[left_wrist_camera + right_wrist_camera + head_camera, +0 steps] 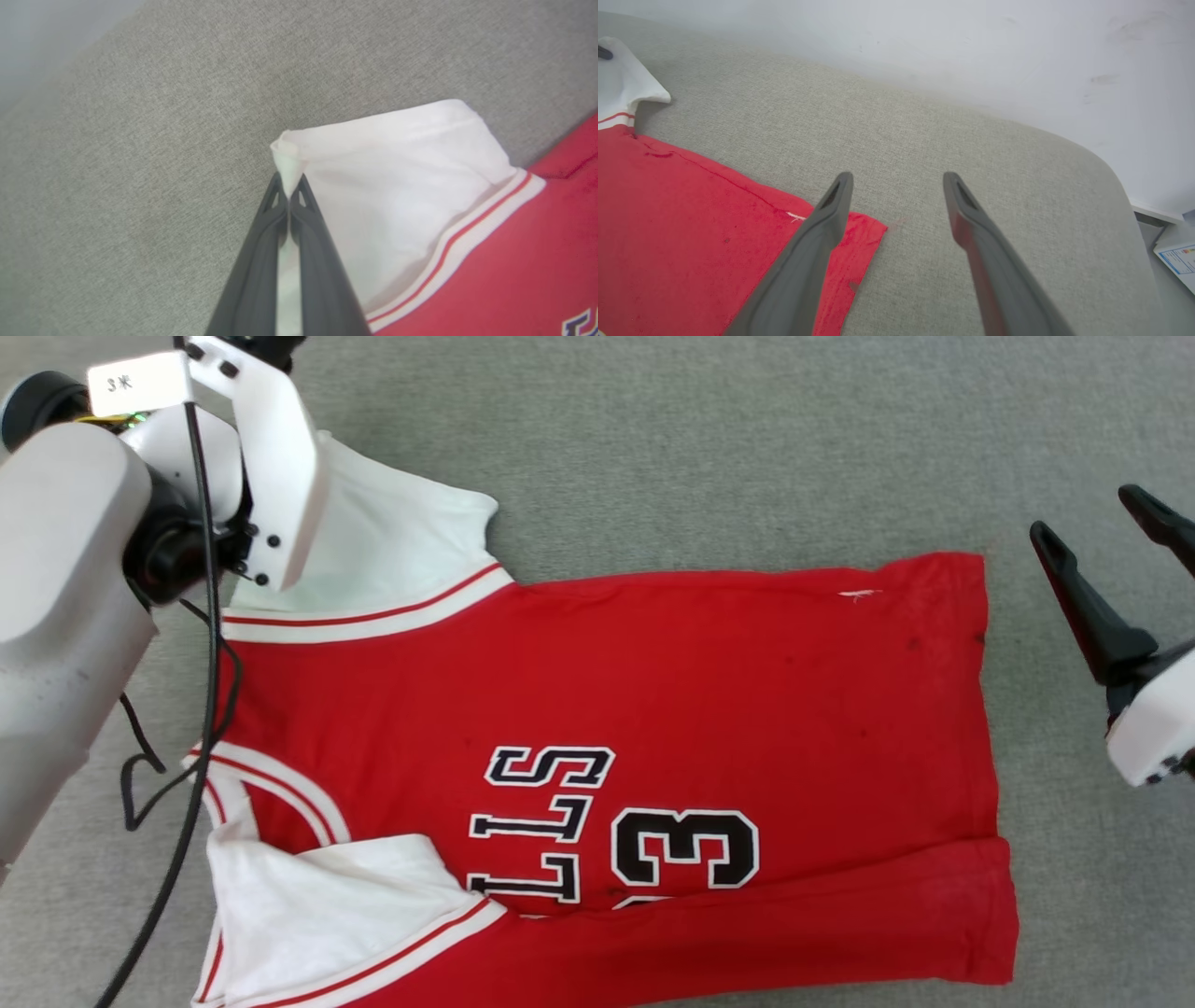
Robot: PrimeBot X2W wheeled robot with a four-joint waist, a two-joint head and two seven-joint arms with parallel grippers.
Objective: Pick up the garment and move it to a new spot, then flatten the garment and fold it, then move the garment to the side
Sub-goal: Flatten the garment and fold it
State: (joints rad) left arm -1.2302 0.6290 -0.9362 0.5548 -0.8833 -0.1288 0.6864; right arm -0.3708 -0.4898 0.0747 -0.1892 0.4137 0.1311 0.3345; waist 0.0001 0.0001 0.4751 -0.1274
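Red jersey-style T-shirt [709, 681] with white short sleeves, red-and-white striped trim and black white-outlined lettering plus a "3" is lying mostly flat on the grey woven padded surface [700, 448]. The neck end is pointing to the robot's left and the hem to its right. The near long edge is lying doubled over onto the body as a red strip, covering part of the number and letters. The near white sleeve is lying folded in over the chest, and the far white sleeve is spreading out toward the upper left of the head view.

Left gripper [289, 186] is clamping the outer corner of that far sleeve. Its two dark fingers are pressing together with a small bunch of white cloth sticking out past the tips. In the head view the pale left forearm [56, 569] and white wrist bracket are covering that grip, with a black cable [214, 616] trailing down past the collar.

Right gripper [1088, 513] is standing wide apart with nothing between the fingers, just beside the hem's far right corner. In the right wrist view one finger is overlapping the red corner; contact with the cloth cannot be told. A white wall [971, 46] is running behind the surface.
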